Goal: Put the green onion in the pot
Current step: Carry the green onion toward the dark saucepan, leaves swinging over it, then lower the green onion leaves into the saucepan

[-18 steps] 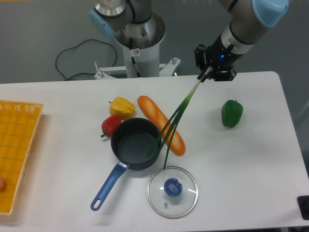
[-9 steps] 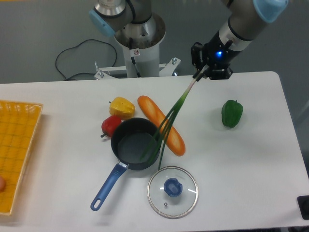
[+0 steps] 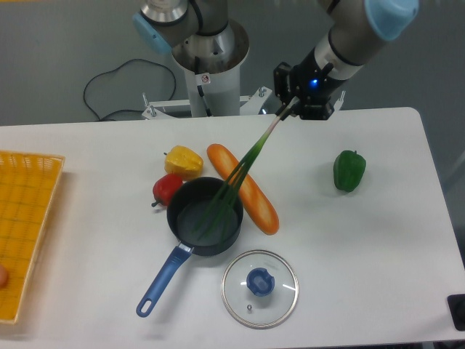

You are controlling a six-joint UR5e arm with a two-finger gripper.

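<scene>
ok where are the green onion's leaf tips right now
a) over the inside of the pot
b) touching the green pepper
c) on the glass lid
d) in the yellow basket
a: held by the gripper at its pale end, the green onion slants down across the bread so its leaf tips sit within the rim of the pot.

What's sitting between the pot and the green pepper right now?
The bread loaf lies between the pot and green pepper, with the green onion crossing above it; camera view.
</scene>
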